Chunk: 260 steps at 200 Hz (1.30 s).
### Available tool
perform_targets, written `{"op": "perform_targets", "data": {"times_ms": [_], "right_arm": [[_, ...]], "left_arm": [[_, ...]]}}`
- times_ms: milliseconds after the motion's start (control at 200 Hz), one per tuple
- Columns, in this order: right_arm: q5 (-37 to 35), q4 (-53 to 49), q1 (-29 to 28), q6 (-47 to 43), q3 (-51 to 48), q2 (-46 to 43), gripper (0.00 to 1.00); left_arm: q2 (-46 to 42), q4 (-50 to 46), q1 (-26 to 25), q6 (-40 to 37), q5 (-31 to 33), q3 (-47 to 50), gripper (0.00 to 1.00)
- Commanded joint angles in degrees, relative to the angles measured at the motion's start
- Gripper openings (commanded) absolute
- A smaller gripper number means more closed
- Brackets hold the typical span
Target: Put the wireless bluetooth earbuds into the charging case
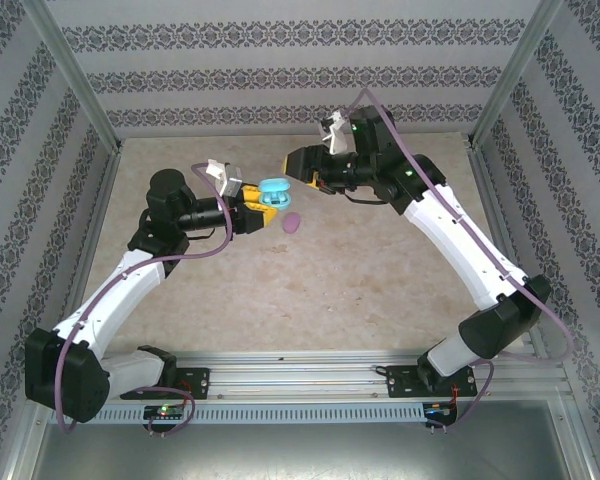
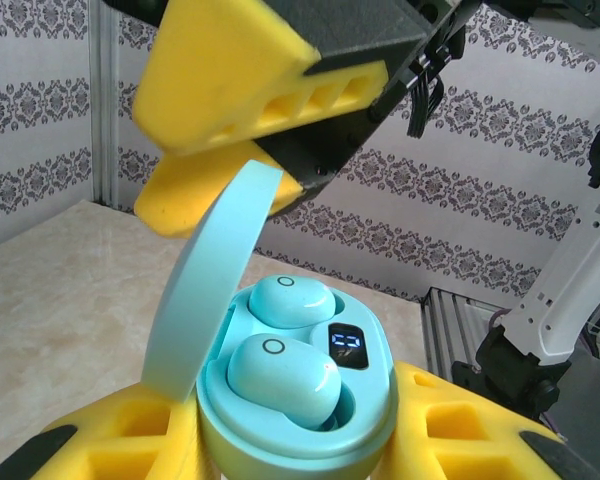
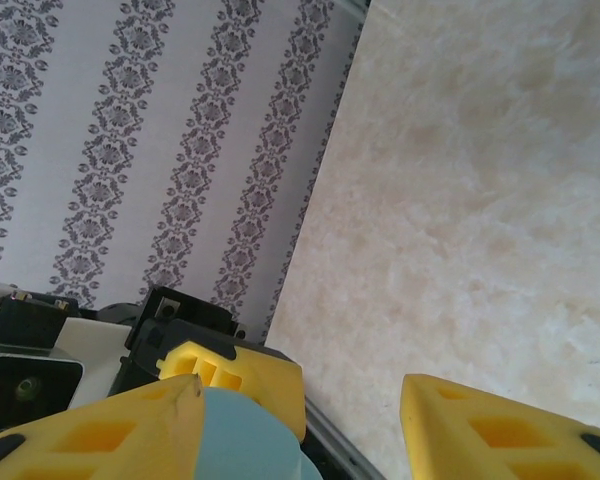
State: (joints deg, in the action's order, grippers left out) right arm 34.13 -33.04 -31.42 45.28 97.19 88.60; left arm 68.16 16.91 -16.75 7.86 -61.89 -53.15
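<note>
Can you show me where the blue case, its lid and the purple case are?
blue case [image 2: 310,445]: left wrist view, front rim.
lid [image 2: 205,290]: left wrist view, middle of the raised lid.
purple case [image 1: 292,222]: top view, its top.

The top external camera looked down from above and behind the arm bases, taking in the whole beige marble-patterned tabletop [image 1: 280,290] and patterned walls. The left wrist camera sat very close behind the open light-blue oval plastic charging case [image 2: 300,400], facing horizontally toward the far wall. The right wrist camera looked slightly down past its own yellow fingers [image 3: 500,430] at the same tabletop and wall, the case's lid edge [image 3: 245,445] shared.
</note>
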Motion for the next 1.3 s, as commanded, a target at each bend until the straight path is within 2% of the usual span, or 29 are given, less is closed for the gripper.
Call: {"op": "perform_targets", "data": {"times_ms": [0, 430, 560, 829, 1009, 1139, 1294], "right_arm": [[2.9, 2.1, -1.2, 2.1, -1.6, -0.3, 0.55], [5.6, 14.2, -2.2, 11.8, -11.0, -2.7, 0.56], [6.7, 16.6, -2.4, 13.6, -11.6, -2.4, 0.50], [6.9, 21.4, -2.4, 16.9, -13.6, -2.4, 0.25], [7.7, 24.4, -2.3, 19.1, -14.7, -1.9, 0.22], [7.9, 26.1, -2.2, 20.2, -15.2, -1.7, 0.19], [7.6, 27.7, -1.6, 21.3, -16.0, -1.7, 0.16]], "left_arm": [[0.7, 3.7, 0.1, 0.9, -0.4, -2.1, 0.11], [3.2, 10.6, 0.1, 9.3, 2.6, -2.1, 0.11], [3.3, 9.8, 0.1, 9.4, 3.6, -1.9, 0.13], [1.3, 2.3, 0.1, 3.5, 5.1, -1.4, 0.25], [0.0, -1.0, 0.1, 0.8, 6.2, -1.2, 0.35], [-0.1, -1.1, 0.1, 0.6, 6.2, -1.2, 0.46], [-0.2, -1.0, 0.1, 0.2, 6.2, -1.1, 0.54]]}}
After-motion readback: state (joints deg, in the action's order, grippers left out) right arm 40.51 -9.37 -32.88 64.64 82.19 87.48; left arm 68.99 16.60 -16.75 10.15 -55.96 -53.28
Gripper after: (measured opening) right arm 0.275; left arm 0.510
